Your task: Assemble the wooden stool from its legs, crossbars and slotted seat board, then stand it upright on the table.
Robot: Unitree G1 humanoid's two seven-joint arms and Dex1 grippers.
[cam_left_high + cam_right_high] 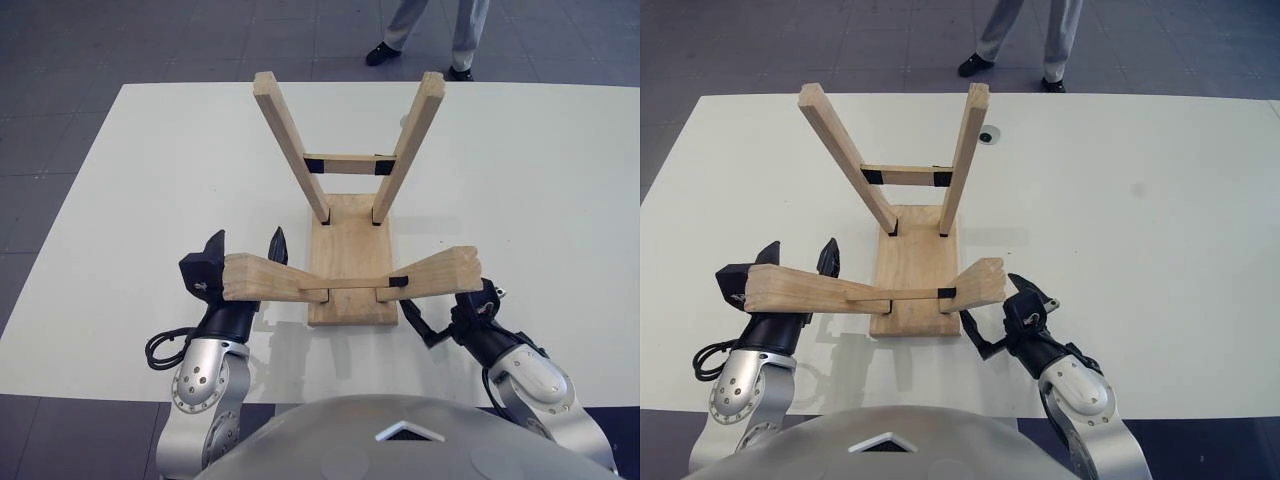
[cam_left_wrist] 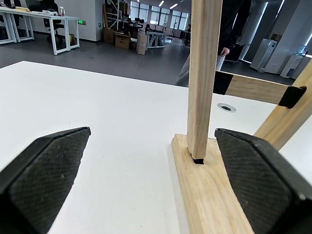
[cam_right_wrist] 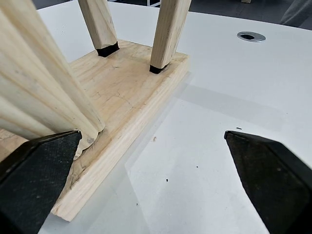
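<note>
Surroundings: a black cable [image 1: 160,350] loops on the desk [image 1: 540,180] beside my left forearm, close to the near edge. A round grommet hole [image 1: 985,136] sits in the desk surface beyond the stool, toward the far right, well apart from the wood.

The task's thing: the stool is upside down near the middle of the desk. Its seat board [image 1: 350,250] lies flat on the surface. Two far legs [image 1: 290,150] stand in black-rimmed slots at the board's far end, splaying outward as they rise, and a far crossbar [image 1: 345,164] with black ends joins them. At the board's near end, the near left leg [image 1: 265,278] and near right leg [image 1: 440,272] rise toward the head camera and splay, joined by a near crossbar [image 1: 352,284].

Fingers: my left fingers [image 2: 44,175] are spread apart and grip nothing, held well above the desk beside the near left leg. My right fingers [image 3: 273,170] are also spread wide, holding nothing, just beside the near right leg, with one pad close to the wood.

Room: bare desk lies on both sides of the board, wider on the right. The near edge runs just behind both wrists.
</note>
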